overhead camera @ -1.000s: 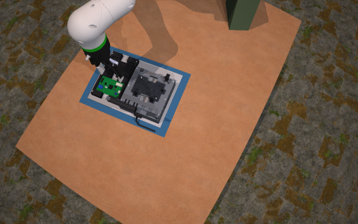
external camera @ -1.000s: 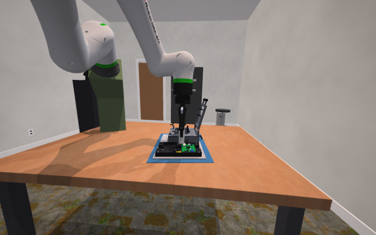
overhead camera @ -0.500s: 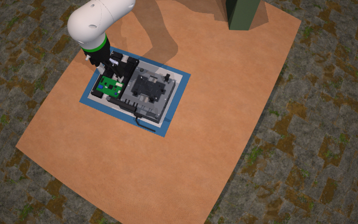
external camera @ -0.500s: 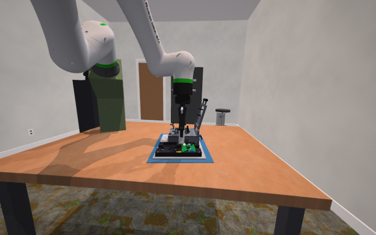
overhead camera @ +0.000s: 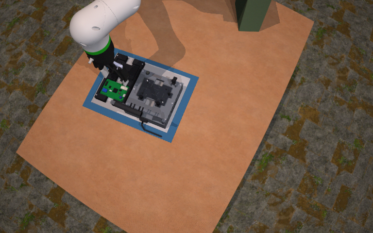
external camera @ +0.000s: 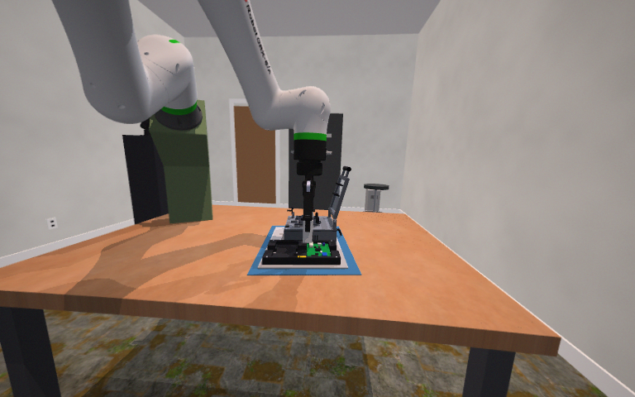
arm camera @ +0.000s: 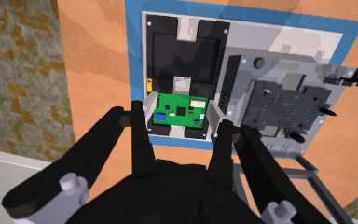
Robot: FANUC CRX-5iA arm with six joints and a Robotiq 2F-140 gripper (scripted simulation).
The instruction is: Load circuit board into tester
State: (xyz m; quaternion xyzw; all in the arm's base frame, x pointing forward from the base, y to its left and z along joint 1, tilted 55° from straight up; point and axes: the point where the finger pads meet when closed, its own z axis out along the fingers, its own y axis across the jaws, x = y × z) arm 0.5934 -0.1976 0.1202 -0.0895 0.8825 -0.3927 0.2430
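Note:
The green circuit board (overhead camera: pixel 114 90) lies face up in the near pocket of the black tray (overhead camera: pixel 116 78). Its white connector end points toward the tester (overhead camera: pixel 156 96). It also shows in the wrist view (arm camera: pixel 181 111) and in the exterior view (external camera: pixel 318 250). My gripper (arm camera: pixel 182 104) is open and empty. It hangs above the board, with a fingertip beyond each short end in the wrist view. From the side the gripper (external camera: pixel 307 223) is clearly above the tray. The tester's lid (external camera: pixel 339 192) stands open. The pin plate (overhead camera: pixel 154 91) is bare. The latch hook (overhead camera: pixel 173 80) stands on the far edge.
The tray's other pocket (arm camera: pixel 186 56) is empty. Tray and tester sit on a white base on a blue mat (overhead camera: pixel 176 115). The lid's handle (overhead camera: pixel 150 129) sticks out past the tester's near side. A green block (overhead camera: pixel 253 15) stands at the table's back.

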